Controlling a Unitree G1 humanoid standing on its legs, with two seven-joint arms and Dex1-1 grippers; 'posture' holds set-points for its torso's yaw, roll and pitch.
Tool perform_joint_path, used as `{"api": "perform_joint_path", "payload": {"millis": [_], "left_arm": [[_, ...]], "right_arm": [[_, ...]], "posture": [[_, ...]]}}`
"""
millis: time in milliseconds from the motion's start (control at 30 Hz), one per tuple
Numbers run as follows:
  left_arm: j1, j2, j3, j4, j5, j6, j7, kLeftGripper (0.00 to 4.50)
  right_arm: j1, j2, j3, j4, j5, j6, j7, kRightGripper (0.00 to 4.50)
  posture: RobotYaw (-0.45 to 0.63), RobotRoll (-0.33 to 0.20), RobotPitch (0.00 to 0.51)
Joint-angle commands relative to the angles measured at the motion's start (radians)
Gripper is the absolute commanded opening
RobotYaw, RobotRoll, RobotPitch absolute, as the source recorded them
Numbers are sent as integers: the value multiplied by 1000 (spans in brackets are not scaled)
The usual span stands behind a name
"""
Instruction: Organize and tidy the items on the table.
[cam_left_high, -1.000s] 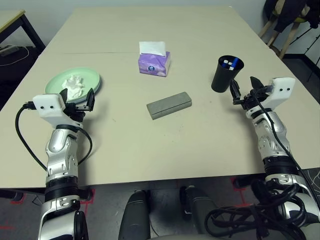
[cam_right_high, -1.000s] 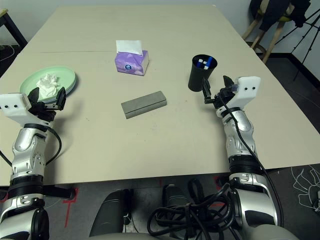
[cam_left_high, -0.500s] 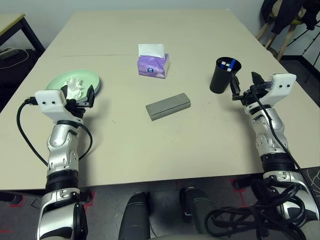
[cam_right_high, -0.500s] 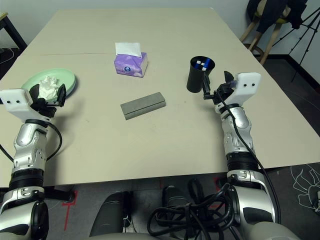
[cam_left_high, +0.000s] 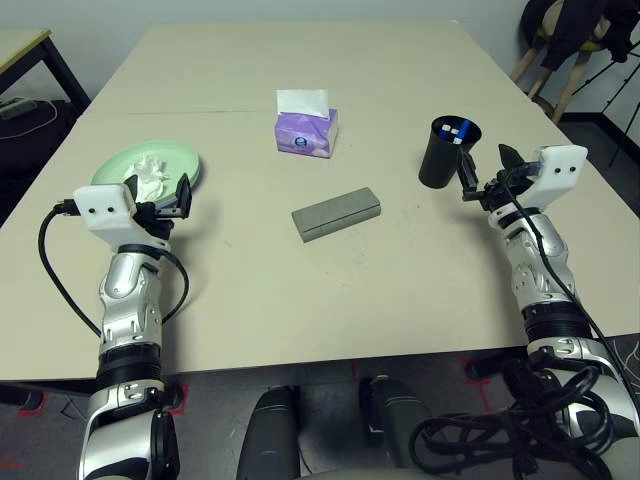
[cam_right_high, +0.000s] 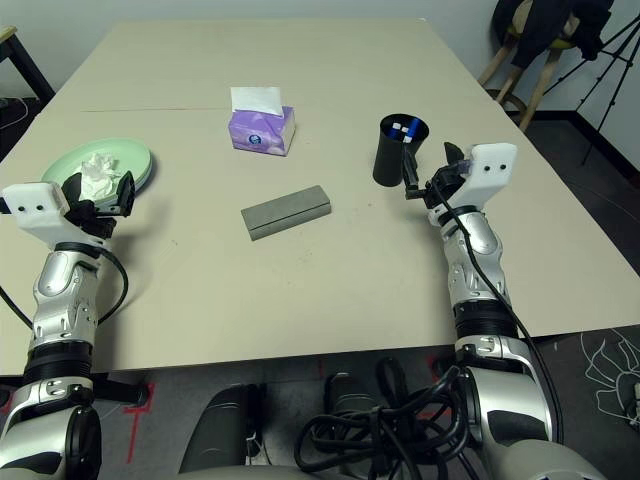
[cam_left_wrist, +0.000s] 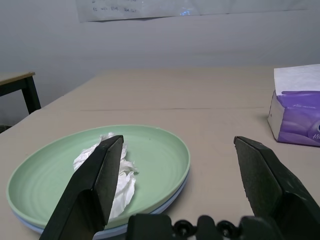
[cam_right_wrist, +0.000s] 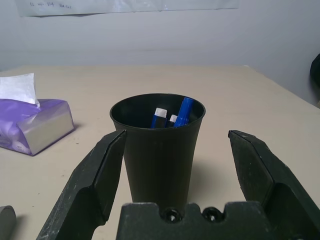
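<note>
On the robot's left side of the table (cam_left_high: 280, 290): mint green plate (cam_left_wrist: 160, 150), stacked on the light blue plate (cam_left_wrist: 175, 198), its rim peeking out below.
Crumpled tissue (cam_left_wrist: 125, 187): white, lying on the mint green plate.
Left gripper (cam_left_wrist: 179, 187): fingers spread wide, nothing between them gripped; at the near edge of the plates, one finger in front of the tissue in its wrist view.
Middle of the table: grey oblong glasses case (cam_left_high: 336, 214), closed, lying at a slant, one end angled a little farther from the robot.
Tissue pack (cam_left_high: 305, 133): purple, beyond the glasses case, a white sheet standing out of its top.
Black cup (cam_right_wrist: 159, 165): upright, toward the robot's right side, well apart from the glasses case.
Cup contents: pens (cam_right_wrist: 184, 112), blue and white ends showing just above or about the rim.
Right gripper (cam_right_wrist: 176, 185): fingers wide apart, just beside the cup, no grip on it; whether a finger touches it, cannot tell.
Table surface: smooth beige, a faint seam across the far part.
</note>
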Motion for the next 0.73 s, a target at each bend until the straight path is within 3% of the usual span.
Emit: {"api": "perform_joint_path", "payload": {"millis": [33, 733], "left_arm": [[6, -8, -12, 2, 4, 6, 3, 4500], [-45, 31, -39, 56, 20, -3, -39, 4500]], "right_arm": [[-10, 1, 2, 13, -3, 8, -2, 4462], [20, 25, 16, -25, -14, 55, -26, 4462]], "posture": [[-8, 0, 96], [-16, 0, 123]]}}
